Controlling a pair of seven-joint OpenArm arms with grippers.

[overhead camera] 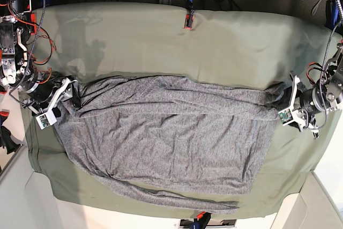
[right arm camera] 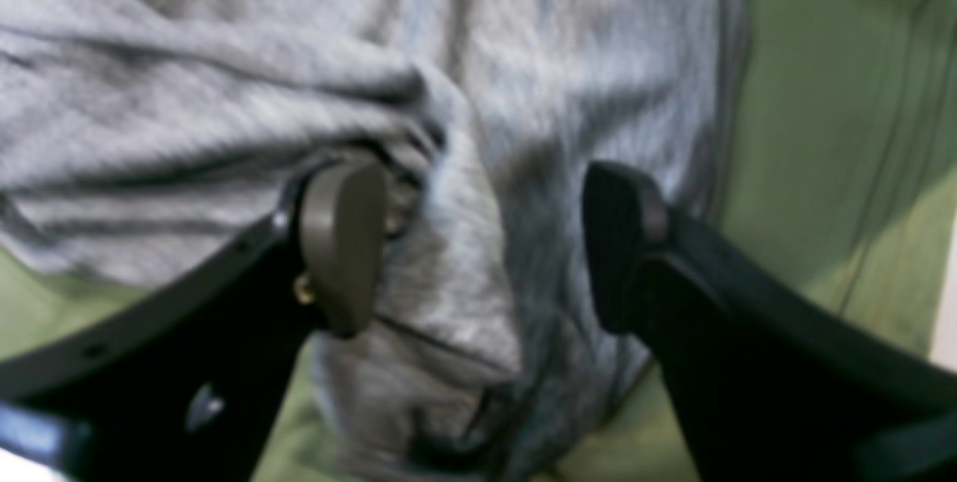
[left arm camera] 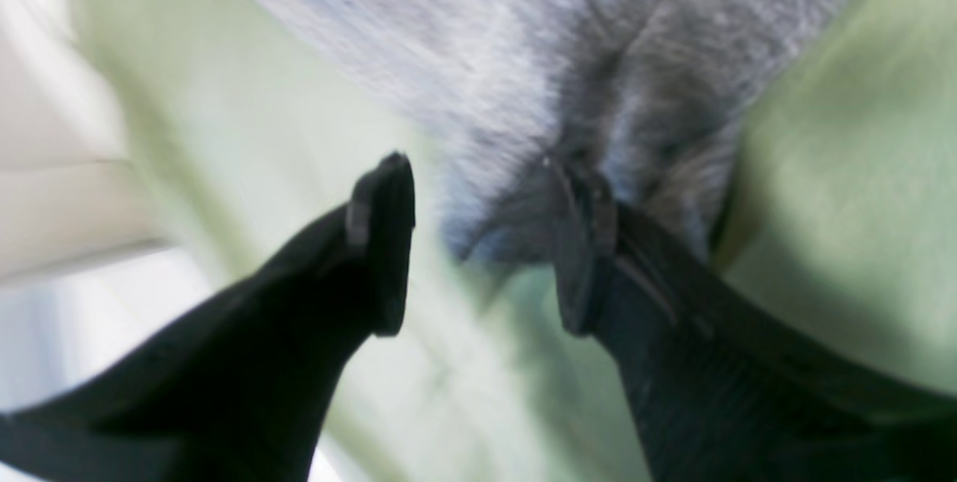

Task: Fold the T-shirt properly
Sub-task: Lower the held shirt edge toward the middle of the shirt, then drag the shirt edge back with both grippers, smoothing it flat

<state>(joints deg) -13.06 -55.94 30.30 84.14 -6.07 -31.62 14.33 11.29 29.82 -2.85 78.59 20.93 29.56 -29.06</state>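
The grey heathered T-shirt (overhead camera: pixel 161 138) lies spread and wrinkled on the olive-green table cloth (overhead camera: pixel 161 41), one long sleeve trailing along the front edge. At the shirt's right end my left gripper (overhead camera: pixel 280 100) stands open; in the left wrist view the left gripper (left arm camera: pixel 482 190) has its jaws apart, and a bunched tip of the T-shirt (left arm camera: pixel 523 78) rests against the right finger (left arm camera: pixel 583 258). At the shirt's left end my right gripper (overhead camera: pixel 72 94) is open too. Its wrist view shows the right gripper (right arm camera: pixel 478 228) straddling a loose fold of the T-shirt (right arm camera: pixel 448 280).
A red and black clip (overhead camera: pixel 188 20) sits at the table's far edge, with cables and stands behind it. The front edge of the table runs just below the trailing sleeve (overhead camera: pixel 177 199). Arm bases with wiring flank both sides.
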